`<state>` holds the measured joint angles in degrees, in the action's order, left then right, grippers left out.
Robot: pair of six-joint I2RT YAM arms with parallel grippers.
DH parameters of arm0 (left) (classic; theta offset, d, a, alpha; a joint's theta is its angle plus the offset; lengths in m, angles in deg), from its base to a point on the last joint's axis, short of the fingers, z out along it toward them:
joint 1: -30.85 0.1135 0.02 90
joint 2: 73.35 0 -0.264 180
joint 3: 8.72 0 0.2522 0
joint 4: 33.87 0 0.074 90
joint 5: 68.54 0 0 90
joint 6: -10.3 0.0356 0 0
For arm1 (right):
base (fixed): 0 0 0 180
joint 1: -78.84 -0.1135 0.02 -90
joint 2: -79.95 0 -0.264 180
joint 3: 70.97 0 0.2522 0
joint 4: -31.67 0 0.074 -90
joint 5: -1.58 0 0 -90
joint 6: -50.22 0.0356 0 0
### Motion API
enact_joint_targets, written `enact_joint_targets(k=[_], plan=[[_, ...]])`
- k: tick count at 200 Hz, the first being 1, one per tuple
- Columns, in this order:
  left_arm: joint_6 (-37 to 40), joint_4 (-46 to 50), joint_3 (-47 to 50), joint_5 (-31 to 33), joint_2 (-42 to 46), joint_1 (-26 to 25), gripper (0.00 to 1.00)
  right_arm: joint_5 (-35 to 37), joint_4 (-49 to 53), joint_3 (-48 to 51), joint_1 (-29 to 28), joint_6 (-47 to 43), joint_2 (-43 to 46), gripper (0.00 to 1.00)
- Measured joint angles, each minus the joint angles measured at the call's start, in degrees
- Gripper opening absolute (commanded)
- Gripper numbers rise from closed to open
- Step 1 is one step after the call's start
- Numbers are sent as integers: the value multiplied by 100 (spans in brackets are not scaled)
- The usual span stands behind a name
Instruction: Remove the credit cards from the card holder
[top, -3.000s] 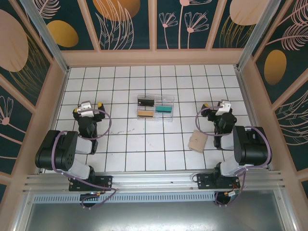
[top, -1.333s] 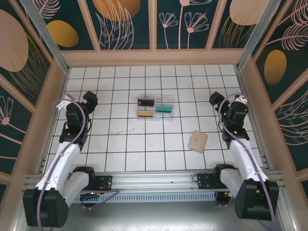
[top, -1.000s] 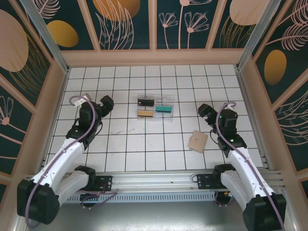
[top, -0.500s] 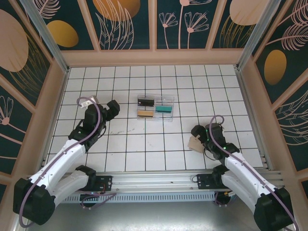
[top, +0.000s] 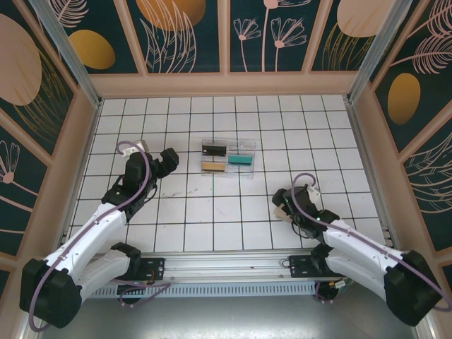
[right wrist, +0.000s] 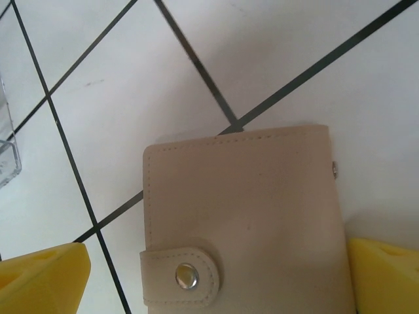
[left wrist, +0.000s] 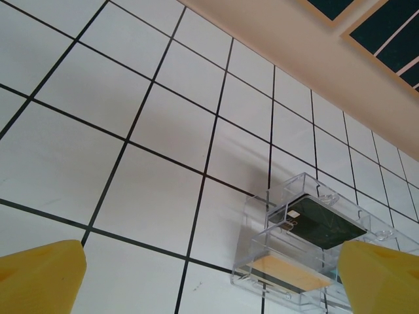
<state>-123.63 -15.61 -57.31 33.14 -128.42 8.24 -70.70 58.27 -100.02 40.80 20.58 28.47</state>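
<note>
The card holder (right wrist: 249, 209) lies snapped shut; lower edge cut off.

White tiled floor (top: 212, 219) with thin black grid lines and a few faint scuffs near the middle. A beige wooden border (top: 226, 85) rims it at the back and sides. The walls are dark teal panels (top: 191, 35) with pale line-drawn flowers, leaves and orange ovals, split by beige slats. Silver metal posts (top: 67, 53) stand at the back corners, and a ridged metal rail (top: 226, 265) runs along the near edge. Light is even, shadows soft.
</note>
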Motion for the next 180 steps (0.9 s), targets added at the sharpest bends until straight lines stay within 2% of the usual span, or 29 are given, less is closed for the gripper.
enact_joint_targets(k=[38, 78, 144, 180], plan=[[37, -4, 0, -136, 13, 0, 99, 57, -321, -492, -573, 72, -986, 99], [70, -109, 2, -302, 28, 0, 99, -470, -820, -1357, -1169, 79, -2114, 99], [170, -131, 2, -448, 24, 0, 99, -713, -1204, -2218, -1373, -507, -3161, 99], [197, -129, 2, -527, 17, 0, 99, -717, -1178, -2470, -1390, -713, -3342, 99]])
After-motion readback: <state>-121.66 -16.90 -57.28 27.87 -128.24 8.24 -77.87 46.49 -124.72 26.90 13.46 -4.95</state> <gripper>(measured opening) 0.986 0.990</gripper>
